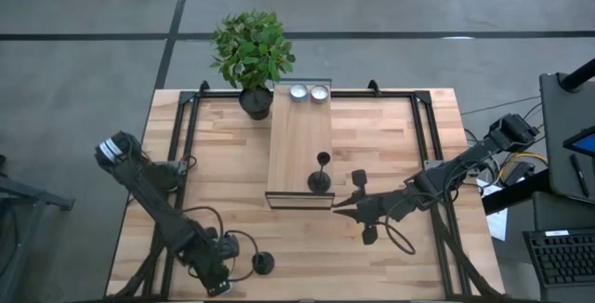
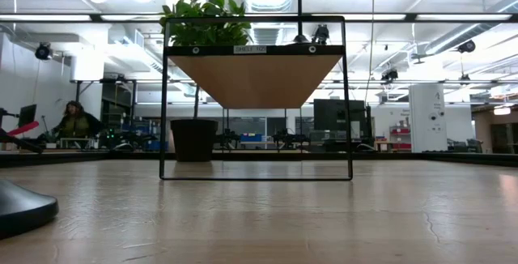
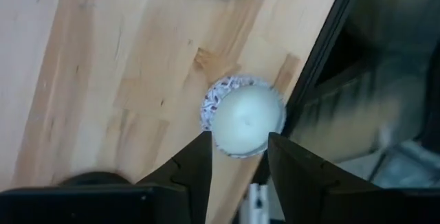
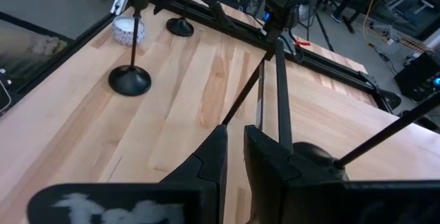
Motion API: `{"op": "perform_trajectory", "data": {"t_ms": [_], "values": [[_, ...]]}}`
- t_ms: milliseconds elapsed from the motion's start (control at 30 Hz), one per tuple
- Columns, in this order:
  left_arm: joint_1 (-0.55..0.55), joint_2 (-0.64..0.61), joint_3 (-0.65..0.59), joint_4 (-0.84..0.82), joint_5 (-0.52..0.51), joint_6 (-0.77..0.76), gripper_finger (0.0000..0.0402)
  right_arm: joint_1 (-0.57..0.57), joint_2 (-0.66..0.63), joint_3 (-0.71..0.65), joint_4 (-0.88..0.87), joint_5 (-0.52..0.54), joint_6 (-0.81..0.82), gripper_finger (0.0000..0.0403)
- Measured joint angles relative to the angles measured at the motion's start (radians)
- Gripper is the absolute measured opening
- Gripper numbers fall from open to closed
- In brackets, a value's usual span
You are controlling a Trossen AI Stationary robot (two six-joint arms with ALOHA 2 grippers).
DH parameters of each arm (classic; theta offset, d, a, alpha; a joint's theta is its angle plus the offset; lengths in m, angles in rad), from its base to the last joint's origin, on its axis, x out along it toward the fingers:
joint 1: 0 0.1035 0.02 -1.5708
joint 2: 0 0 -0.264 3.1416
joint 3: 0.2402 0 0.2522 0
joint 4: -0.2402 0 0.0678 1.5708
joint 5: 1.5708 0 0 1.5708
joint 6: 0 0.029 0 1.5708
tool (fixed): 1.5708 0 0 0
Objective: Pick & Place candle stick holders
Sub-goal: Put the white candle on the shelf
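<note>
One black candle stick holder (image 1: 320,177) stands upright on its round base on the raised wooden shelf (image 1: 299,140), near the shelf's near end. A second holder (image 1: 263,263) stands on the table at the near left, and it also shows in the right wrist view (image 4: 130,80). A third holder's base (image 4: 180,26) stands beyond it, by my left arm. My left gripper (image 3: 237,157) is open at the table's near-left edge, its fingers on either side of a white tealight (image 3: 242,121) and above it. My right gripper (image 4: 235,152) is shut and empty, just right of the shelf's near end (image 1: 337,205).
Two tealights (image 1: 308,92) sit at the shelf's far end, beside a potted green plant (image 1: 253,57). The shelf's thin black frame legs (image 4: 278,80) stand right in front of my right gripper. Black rails run along the table's sides (image 1: 181,131). Bare tabletop lies right of the shelf.
</note>
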Motion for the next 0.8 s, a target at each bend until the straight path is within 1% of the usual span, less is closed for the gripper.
{"op": "perform_trajectory", "data": {"t_ms": [67, 167, 400, 800], "values": [[-0.012, 0.014, -0.006, 0.002, 0.003, 0.04, 0.0136, -0.004, 0.0, -0.002, 0.0, 0.0, 0.002, 0.0043], [-0.015, 0.029, -0.013, 0.003, -0.004, 0.052, 0.0136, -0.006, 0.0, -0.003, 0.001, 0.0, 0.008, 0.0043], [-0.014, 0.068, -0.014, 0.002, -0.079, 0.107, 0.0136, -0.006, 0.0, -0.003, 0.004, 0.0, 0.017, 0.0043], [-0.02, 0.111, -0.014, 0.066, -0.067, 0.145, 0.0135, -0.01, 0.0, -0.008, 0.009, 0.0, 0.039, 0.0044]]}}
